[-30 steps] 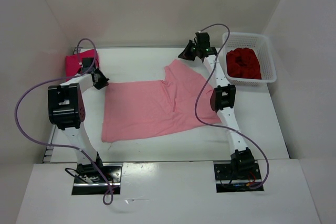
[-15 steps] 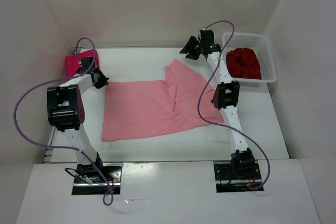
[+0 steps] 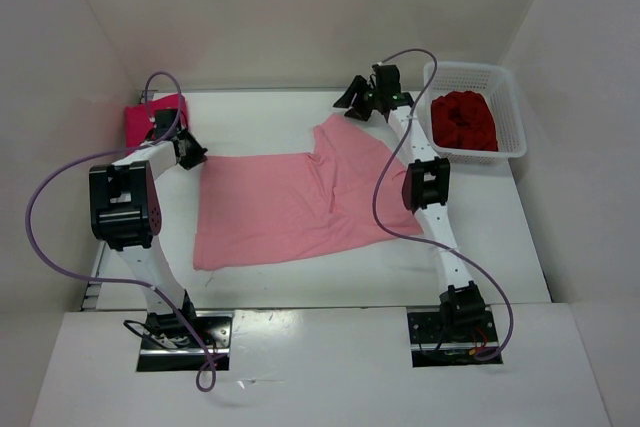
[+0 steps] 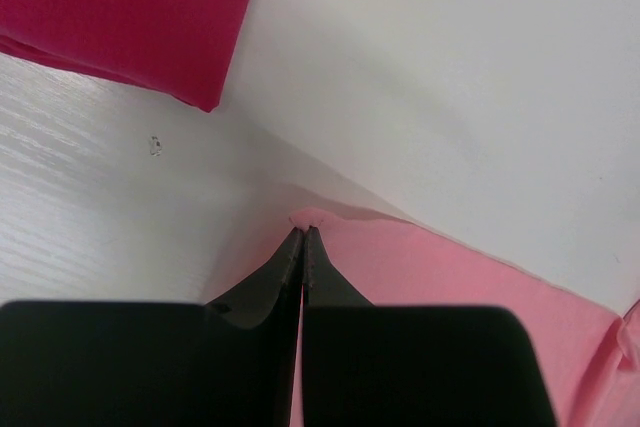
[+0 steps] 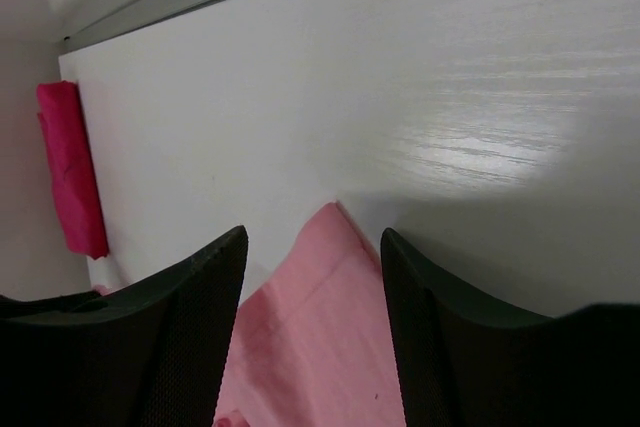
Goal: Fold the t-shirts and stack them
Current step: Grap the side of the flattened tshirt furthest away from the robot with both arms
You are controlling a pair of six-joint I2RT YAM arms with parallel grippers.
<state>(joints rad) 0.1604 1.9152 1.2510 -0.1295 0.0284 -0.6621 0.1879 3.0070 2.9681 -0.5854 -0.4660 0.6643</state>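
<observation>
Overhead and wrist views of the work area. The salmon pink shirt [image 3: 285, 212] lies spread over the middle of the surface [image 3: 260, 117]. It is mostly flat, with a crease down its right part and a pointed flap reaching toward the far edge. The left end effector [image 4: 303, 237] is closed, its tips pinching the shirt's far-left corner, which shows as a small pink fold just beyond them. The right end effector [image 5: 312, 239] is spread wide and holds nothing. It hangs above the tip of the far flap, one finger on either side of it in the wrist view. The magenta shirt [image 3: 155, 119] lies folded in the far-left corner, close to the left wall and apart from the pink one. The crimson shirt [image 3: 465, 119] lies bunched inside the white mesh basket [image 3: 468, 67], which stands in the far-right corner just beside the right arm [image 3: 425, 187]. That arm crosses the pink shirt's right edge in the overhead view. Purple cables [image 3: 45, 237] loop out from both arms, the left one bulging past the surface's left edge. White walls [image 3: 300, 17] close the surface on three sides. Bare surface shows between the magenta shirt and the flap, and in a strip along the near hem.
</observation>
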